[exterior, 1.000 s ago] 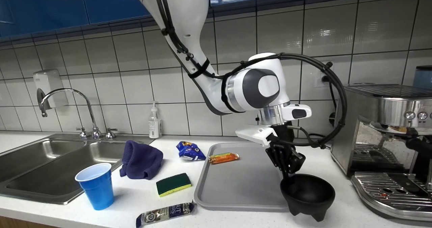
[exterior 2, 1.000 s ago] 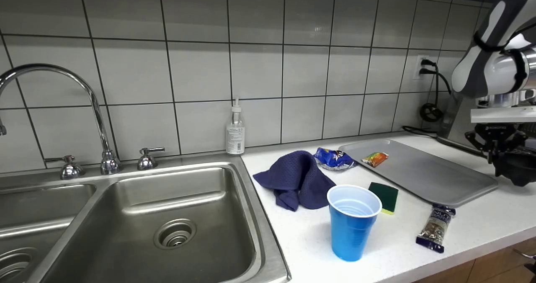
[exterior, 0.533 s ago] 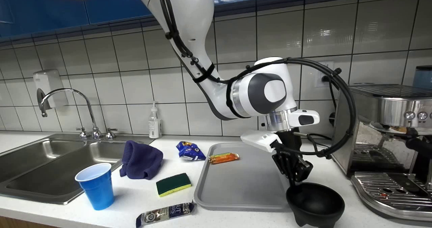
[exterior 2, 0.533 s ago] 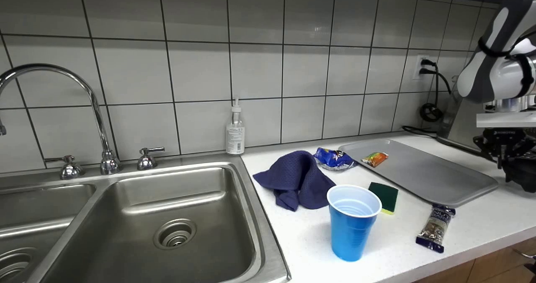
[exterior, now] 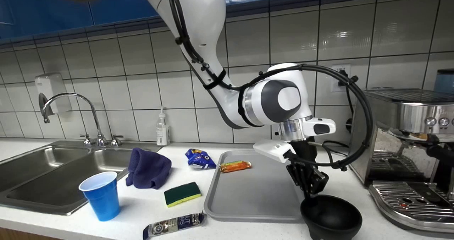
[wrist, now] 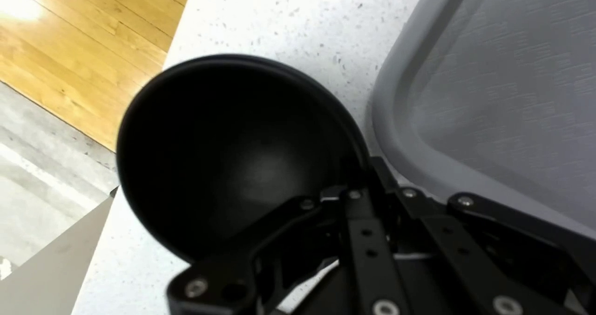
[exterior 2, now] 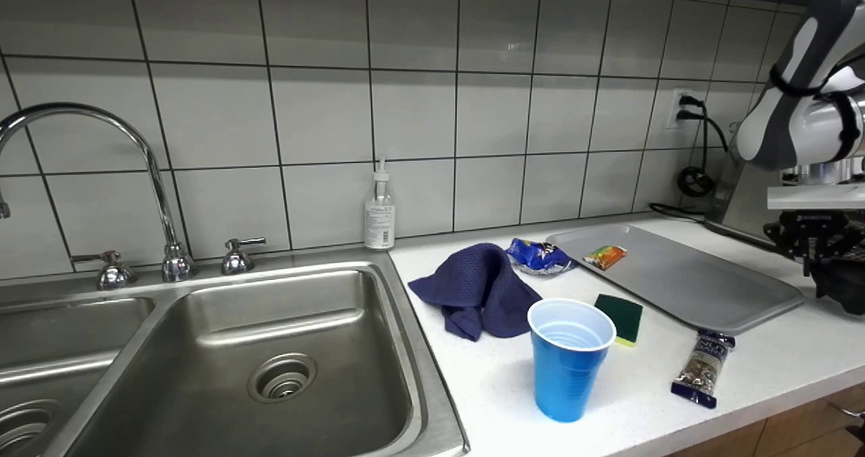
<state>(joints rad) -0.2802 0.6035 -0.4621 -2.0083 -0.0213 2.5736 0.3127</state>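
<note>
The gripper (wrist: 365, 177) grasps the rim of a black bowl (exterior: 333, 217), one finger inside the wall and one outside, toward the gray tray (exterior: 255, 194). In an exterior view the bowl, mouth upward, is just beside the tray's near right corner; whether it touches the counter (exterior: 131, 208) cannot be told. An orange packet (exterior: 235, 166) lies on the tray, a blue packet (exterior: 199, 159) just beside its far left corner, a sponge (exterior: 182, 194) near its left side, and a snack bar (exterior: 173, 225) just beside its near left corner
</note>
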